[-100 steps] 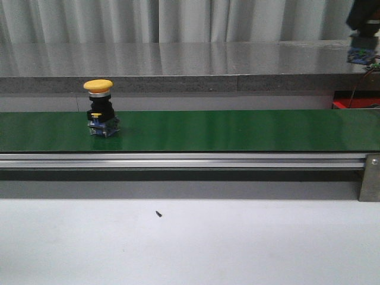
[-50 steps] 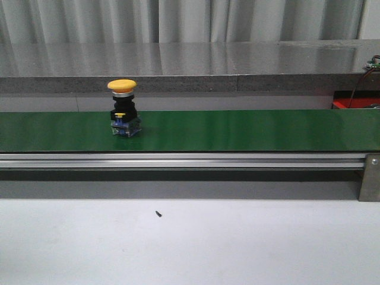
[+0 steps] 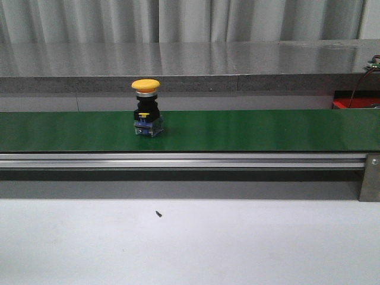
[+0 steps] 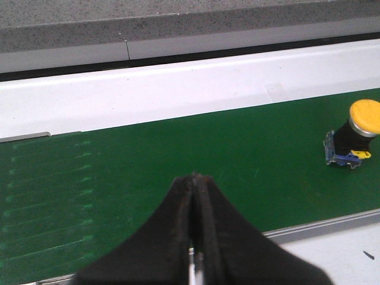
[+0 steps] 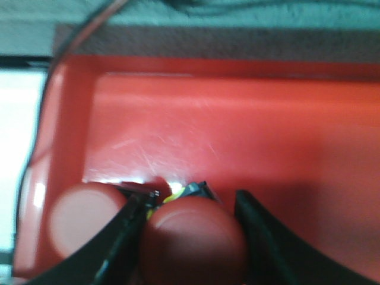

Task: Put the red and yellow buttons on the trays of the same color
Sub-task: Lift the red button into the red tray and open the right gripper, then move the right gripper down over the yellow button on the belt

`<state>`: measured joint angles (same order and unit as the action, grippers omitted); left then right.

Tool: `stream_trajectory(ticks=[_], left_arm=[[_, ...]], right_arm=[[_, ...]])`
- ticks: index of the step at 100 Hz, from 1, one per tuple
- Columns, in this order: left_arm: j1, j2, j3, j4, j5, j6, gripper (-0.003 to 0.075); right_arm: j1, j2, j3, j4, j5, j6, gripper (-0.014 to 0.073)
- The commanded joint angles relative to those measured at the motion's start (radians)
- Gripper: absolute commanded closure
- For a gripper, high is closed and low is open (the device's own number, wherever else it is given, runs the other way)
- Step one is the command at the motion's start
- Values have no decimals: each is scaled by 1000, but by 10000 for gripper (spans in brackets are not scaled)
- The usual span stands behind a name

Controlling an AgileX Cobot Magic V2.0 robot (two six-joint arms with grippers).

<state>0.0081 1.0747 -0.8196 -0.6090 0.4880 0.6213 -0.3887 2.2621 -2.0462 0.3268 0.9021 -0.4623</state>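
We see a yellow button (image 3: 146,108) standing upright on the green conveyor belt (image 3: 267,129). Our left end effector (image 4: 193,178) is pressed together above the belt, well apart from it. Our right end effector (image 5: 190,211) pinches a red button (image 5: 193,237) over the red tray (image 5: 267,136).

Left gripper (image 4: 193,178): black fingers pressed flat together, tips meeting in one thin seam, nothing between them; held above the surface, angled downward; right gripper (image 5: 190,205): two dark fingers (image 5: 127,228) spread apart, one on each side of a rounded red cap that sits in the gap; contact with the cap unclear through blur; neither arm nor either gripper body visible in the front view.
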Motion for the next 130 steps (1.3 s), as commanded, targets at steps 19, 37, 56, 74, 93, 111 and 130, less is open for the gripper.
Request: stream_trajectory(ticks=[19,37,56,74,93,111,130], left_arm=[[-6,-20,-28,-30,-52,-1,740],[-6,-20,-28,-30,-52,-1,740],[-6,-20,-28,-30,-52,-1,740],[-6,-20,-28,-30,-52,-1,740],[-6,-20,-28,-30,-52,-1,740],[-6,-20,-28,-30,-52,-1,740],[-6,-20,-28,-30,-52,-1,740]], right_arm=[[-9,-14,-36,-23,-51,1,411],[-9,-4,-36,-23,-40,1,378],[-10,-17,-74,-11,-24,1,53],[-10,-72,-115,36,-12,1,18],[-3,-168,-115,98,62,-15,18],[44,-260,-113,117,145,-34,18],[137,-382,-36,123,169,-34,18]])
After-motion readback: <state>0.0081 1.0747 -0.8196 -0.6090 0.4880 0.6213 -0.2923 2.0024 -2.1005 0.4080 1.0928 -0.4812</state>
